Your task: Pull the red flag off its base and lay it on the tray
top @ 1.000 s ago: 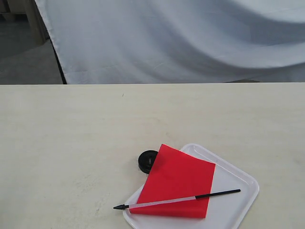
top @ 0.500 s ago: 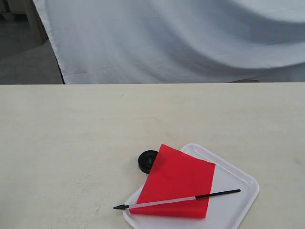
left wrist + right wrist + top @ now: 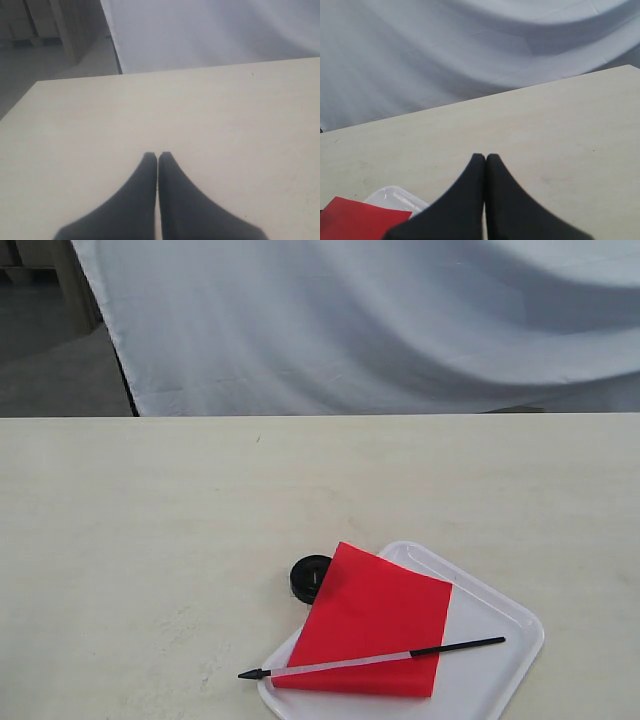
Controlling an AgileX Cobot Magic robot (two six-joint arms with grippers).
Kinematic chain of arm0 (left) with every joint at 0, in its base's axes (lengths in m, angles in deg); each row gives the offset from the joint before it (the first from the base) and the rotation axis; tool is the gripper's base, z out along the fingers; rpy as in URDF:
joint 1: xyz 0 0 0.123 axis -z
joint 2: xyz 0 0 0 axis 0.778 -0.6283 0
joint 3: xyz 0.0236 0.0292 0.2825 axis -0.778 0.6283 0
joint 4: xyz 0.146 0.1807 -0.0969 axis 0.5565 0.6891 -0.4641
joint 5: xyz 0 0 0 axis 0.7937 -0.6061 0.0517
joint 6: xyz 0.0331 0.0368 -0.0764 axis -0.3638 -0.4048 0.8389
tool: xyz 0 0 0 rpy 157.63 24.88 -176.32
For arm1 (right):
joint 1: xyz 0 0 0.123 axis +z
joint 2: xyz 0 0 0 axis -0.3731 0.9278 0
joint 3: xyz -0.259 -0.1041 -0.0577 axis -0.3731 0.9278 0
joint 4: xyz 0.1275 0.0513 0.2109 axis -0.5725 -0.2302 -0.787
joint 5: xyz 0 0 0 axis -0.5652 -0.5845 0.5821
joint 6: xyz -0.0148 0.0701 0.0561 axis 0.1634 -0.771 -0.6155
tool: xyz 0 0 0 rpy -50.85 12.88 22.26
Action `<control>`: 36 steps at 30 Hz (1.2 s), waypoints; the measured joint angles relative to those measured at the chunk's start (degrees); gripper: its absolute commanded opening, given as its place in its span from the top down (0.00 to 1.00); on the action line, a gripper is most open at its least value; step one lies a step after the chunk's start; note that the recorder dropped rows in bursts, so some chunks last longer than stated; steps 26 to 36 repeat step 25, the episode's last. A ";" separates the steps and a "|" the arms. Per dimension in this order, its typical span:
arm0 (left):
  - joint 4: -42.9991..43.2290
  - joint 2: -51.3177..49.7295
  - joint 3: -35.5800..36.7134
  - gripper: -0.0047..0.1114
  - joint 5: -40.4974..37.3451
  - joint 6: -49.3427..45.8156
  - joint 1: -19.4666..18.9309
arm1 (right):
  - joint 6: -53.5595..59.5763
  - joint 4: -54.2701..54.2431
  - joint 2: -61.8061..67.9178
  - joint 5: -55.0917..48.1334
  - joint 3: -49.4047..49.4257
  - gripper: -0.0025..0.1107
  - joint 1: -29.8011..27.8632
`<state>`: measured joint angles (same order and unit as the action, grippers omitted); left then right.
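Both the left gripper (image 3: 158, 157) and right gripper (image 3: 485, 157) have jaws closed, empty; nothing has shifted, the flag (image 3: 375, 615) lying on the tray (image 3: 485, 675) (base (image 3: 304, 577) beside it), so the task looks done.

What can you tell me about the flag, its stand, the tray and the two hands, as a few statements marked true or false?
1. The red flag lies on the tray, its pointed tip past the rim. True.
2. The flag stands upright in the base. False: it lies flat, and nothing stands in the base.
3. The base sits inside the tray. False: it sits on the table beside the tray.
4. The left hand is shut and empty. True.
5. The right hand grips the flag. False: it is shut on nothing, apart from the flag.
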<state>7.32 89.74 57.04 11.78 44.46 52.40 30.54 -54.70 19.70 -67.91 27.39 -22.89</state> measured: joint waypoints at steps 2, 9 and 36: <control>0.00 0.00 0.00 0.95 0.00 0.00 0.00 | 0.00 -0.34 0.00 0.00 0.00 0.98 0.00; 0.00 0.00 0.00 0.95 0.00 0.00 0.00 | 0.00 -3.52 0.00 -0.12 0.00 0.98 0.00; 0.00 0.00 0.00 0.95 -0.11 0.00 0.00 | 0.00 -6.69 0.00 -0.12 0.00 0.98 0.00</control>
